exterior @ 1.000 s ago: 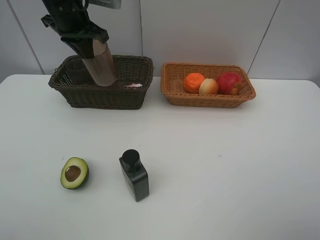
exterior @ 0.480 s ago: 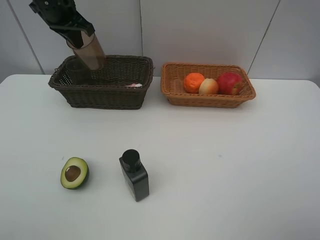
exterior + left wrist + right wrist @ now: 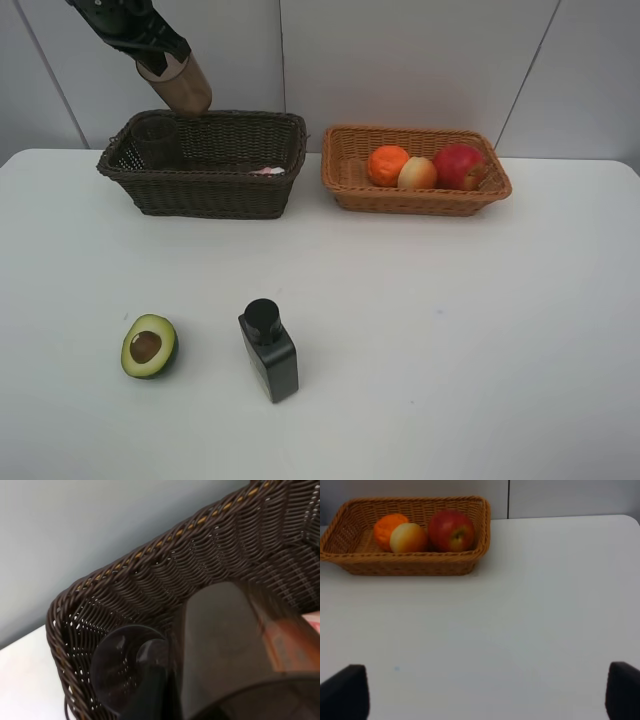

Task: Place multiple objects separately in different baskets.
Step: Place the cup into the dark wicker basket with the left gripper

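Left gripper point(image 3: 152, 52) clamps a cup point(image 3: 180, 88) above the dark basket point(image 3: 215, 190), where another cup point(image 3: 155, 140) stands; avocado point(image 3: 149, 346) and black bottle point(image 3: 269, 350) sit on open desk point(image 3: 450, 330); right gripper point(image 3: 482, 695) apart

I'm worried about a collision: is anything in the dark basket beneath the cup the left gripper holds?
Yes: another cup stands in the dark basket's left end, close below the held cup.

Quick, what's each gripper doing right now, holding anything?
Left gripper: closed on a brownish cup, above the dark basket.
Right gripper: open, holding nothing.
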You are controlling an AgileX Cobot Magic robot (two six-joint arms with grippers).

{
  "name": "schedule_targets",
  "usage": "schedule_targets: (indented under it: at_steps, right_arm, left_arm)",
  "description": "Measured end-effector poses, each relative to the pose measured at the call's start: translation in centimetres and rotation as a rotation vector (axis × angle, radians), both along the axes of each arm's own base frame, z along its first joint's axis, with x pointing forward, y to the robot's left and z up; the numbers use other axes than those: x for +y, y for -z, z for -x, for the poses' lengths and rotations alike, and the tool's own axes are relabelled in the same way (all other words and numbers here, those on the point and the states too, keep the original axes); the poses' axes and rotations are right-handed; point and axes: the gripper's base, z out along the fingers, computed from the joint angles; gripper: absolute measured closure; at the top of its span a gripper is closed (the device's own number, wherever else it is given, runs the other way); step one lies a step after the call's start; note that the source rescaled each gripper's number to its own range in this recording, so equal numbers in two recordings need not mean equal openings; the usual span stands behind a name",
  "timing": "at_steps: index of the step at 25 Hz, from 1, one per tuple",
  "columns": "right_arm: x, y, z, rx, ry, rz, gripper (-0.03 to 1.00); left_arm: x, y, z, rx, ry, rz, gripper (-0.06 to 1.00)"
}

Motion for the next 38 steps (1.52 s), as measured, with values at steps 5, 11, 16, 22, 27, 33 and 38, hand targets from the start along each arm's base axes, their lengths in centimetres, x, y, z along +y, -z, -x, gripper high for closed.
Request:
schedule_targets:
  at_steps: [5, 11, 16, 22, 27, 33, 38]
  right_arm:
    - [0.0, 0.0, 0.0, 0.0, 0.0, 0.0, -0.03]
    - [0.0, 0.0, 0.0, 0.0, 0.0, 0.0, -0.03]
    - [0.0, 0.0, 0.0, 0.0, 0.0, 0.0, -0.03]
    - [0.0, 0.0, 0.0, 0.001, 0.0, 0.0, -0.03]
    - [0.0, 0.0, 0.0, 0.001, 0.0, 0.0, -0.03]
    - [0.0, 0.0, 0.0, 0.001, 0.0, 0.0, -0.03]
    - [0.0, 0.0, 0.0, 0.001, 0.0, 0.0, -0.03]
  left_arm:
    - [-0.2, 2.5, -1.0, 0.024, 0.0, -0.008, 0.94]
    - [-0.3, 3.6, -1.4, 0.036, 0.006, -0.014, 0.94]
    - [-0.3, 4.3, -1.6, 0.045, 0.049, -0.042, 0.94]
    - [-0.3, 4.5, -1.6, 0.046, 0.072, -0.057, 0.83]
    - [-0.3, 4.5, -1.5, 0.053, 0.073, -0.059, 0.23]
    - [-0.3, 4.6, -1.4, 0.07, 0.073, -0.059, -0.04]
    - [-0.3, 4.7, -1.3, 0.081, 0.073, -0.06, -0.05]
